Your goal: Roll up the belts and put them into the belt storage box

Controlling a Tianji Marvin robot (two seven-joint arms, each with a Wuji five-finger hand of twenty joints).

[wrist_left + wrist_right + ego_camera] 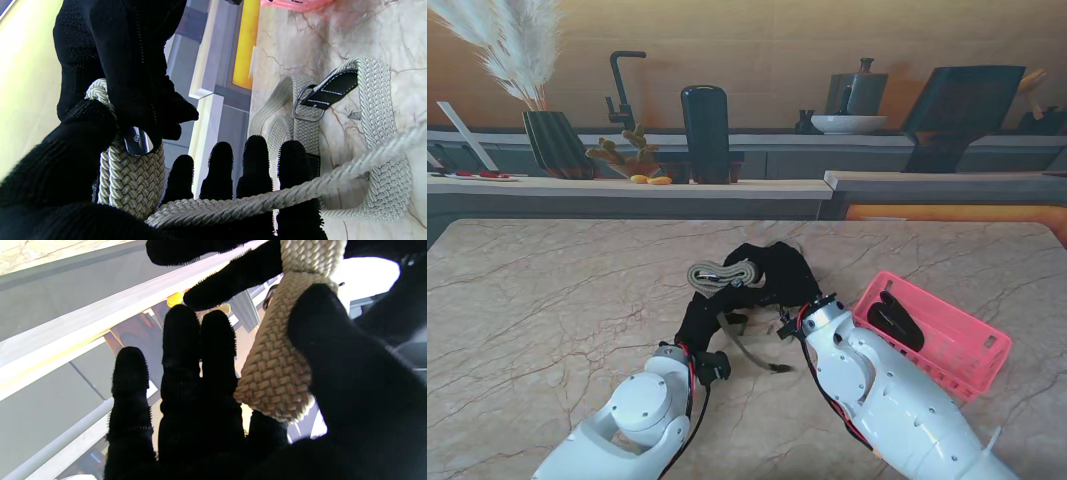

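Belt (375,100): beige braided cord, rough weave, black stitched leather tab, metal buckle (dull sheen). Storage box (957,340): pink plastic lattice. Table (547,300): polished marble-look top. Gloves: black knit.

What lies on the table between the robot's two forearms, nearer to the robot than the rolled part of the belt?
The belt's loose tail, ending in its dark tip, trails across the marble table there, as the stand view shows.

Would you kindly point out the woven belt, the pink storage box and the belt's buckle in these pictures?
woven belt (720,274): stand view, on the coiled part.
pink storage box (972,345): stand view, on its right side wall.
buckle (308,106): left wrist view, on the metal frame.
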